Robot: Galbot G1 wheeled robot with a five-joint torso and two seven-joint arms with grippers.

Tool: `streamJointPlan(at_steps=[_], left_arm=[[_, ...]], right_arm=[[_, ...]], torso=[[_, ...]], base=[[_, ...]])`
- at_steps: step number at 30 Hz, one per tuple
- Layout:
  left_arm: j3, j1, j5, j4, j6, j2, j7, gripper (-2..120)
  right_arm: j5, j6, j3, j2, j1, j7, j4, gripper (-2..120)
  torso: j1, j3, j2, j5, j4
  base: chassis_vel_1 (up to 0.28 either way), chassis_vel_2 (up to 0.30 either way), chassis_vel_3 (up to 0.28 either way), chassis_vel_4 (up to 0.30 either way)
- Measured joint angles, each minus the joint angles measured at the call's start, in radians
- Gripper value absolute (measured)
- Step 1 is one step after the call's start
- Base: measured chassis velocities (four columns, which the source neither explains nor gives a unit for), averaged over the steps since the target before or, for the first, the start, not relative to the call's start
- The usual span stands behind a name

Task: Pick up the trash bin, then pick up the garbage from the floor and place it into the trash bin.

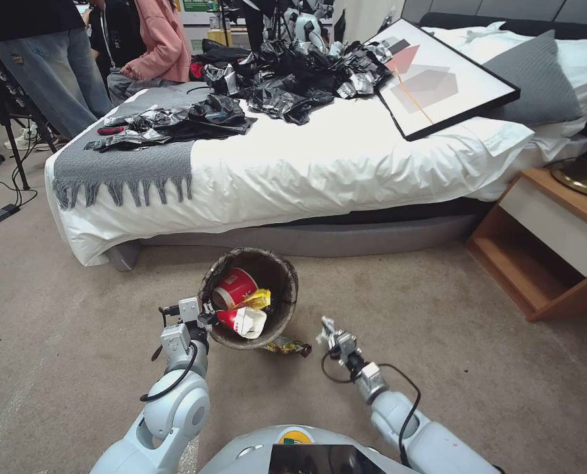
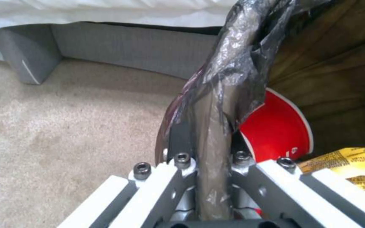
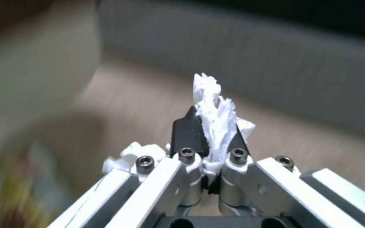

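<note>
The trash bin [image 1: 281,297] with its dark liner hangs tilted over the carpet before the bed, my left gripper [image 1: 206,317] shut on its rim [image 2: 216,104]. Inside lie red-and-white paper cups [image 1: 235,288] and a yellow wrapper [image 1: 257,300]; the left wrist view shows a red cup [image 2: 277,126] and the yellow wrapper [image 2: 355,164]. A gold foil snack wrapper [image 1: 287,345] lies on the floor just under the bin's near edge. My right gripper [image 1: 325,330] hovers low to the right of the bin, shut on a white tissue [image 3: 218,117].
The bed [image 1: 320,164] with shiny black plastic bags [image 1: 287,79], a grey throw and a framed picture [image 1: 438,72] stands behind the bin. A wooden nightstand [image 1: 543,243] is at right. People and a tripod stand at far left. Open carpet lies left and right.
</note>
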State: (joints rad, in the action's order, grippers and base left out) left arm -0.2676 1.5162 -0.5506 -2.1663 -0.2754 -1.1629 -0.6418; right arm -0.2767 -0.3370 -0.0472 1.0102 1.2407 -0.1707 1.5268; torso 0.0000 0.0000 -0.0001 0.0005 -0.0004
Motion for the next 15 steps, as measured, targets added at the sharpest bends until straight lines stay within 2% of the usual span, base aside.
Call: streamJointPlan(at_steps=[2, 4, 6, 7, 9, 15], left_arm=[[0.003, 0.0, 0.0, 0.002, -0.001, 0.0, 0.001, 0], [0.003, 0.0, 0.0, 0.002, -0.001, 0.0, 0.001, 0], [0.008, -0.001, 0.001, 0.005, -0.003, 0.001, 0.001, 0], [0.008, -0.001, 0.001, 0.005, -0.003, 0.001, 0.001, 0], [0.012, 0.002, 0.001, 0.005, -0.007, 0.003, 0.001, 0], [0.016, 0.01, 0.003, 0.004, -0.011, 0.008, 0.003, 0]], right_arm=[[-0.019, 0.012, 0.024, -0.013, 0.0, -0.028, 0.078, 0], [-0.019, 0.012, 0.024, -0.013, 0.0, -0.028, 0.078, 0], [-0.045, 0.036, 0.058, -0.028, -0.007, -0.068, 0.221, 0], [-0.045, 0.036, 0.058, -0.028, -0.007, -0.068, 0.221, 0], [-0.056, 0.051, 0.077, -0.034, -0.026, -0.092, 0.303, 0], [-0.092, 0.07, 0.09, -0.048, -0.076, -0.103, 0.411, 0]], torso=[[0.0, 0.0, 0.0, -0.0006, 0.0002], [0.0, 0.0, 0.0, -0.0006, 0.0002], [0.0, 0.0, 0.0, -0.0005, 0.0004], [0.0, 0.0, 0.0, -0.0005, 0.0004], [0.0, 0.0, 0.0, -0.0003, 0.0003], [0.0, 0.0, 0.0, -0.0005, 0.0004]], base=[[0.0, 0.0, 0.0, 0.0], [0.0, 0.0, 0.0, 0.0], [0.0, 0.0, 0.0, 0.0], [0.0, 0.0, 0.0, 0.0], [0.0, 0.0, 0.0, 0.0], [0.0, 0.0, 0.0, 0.0]])
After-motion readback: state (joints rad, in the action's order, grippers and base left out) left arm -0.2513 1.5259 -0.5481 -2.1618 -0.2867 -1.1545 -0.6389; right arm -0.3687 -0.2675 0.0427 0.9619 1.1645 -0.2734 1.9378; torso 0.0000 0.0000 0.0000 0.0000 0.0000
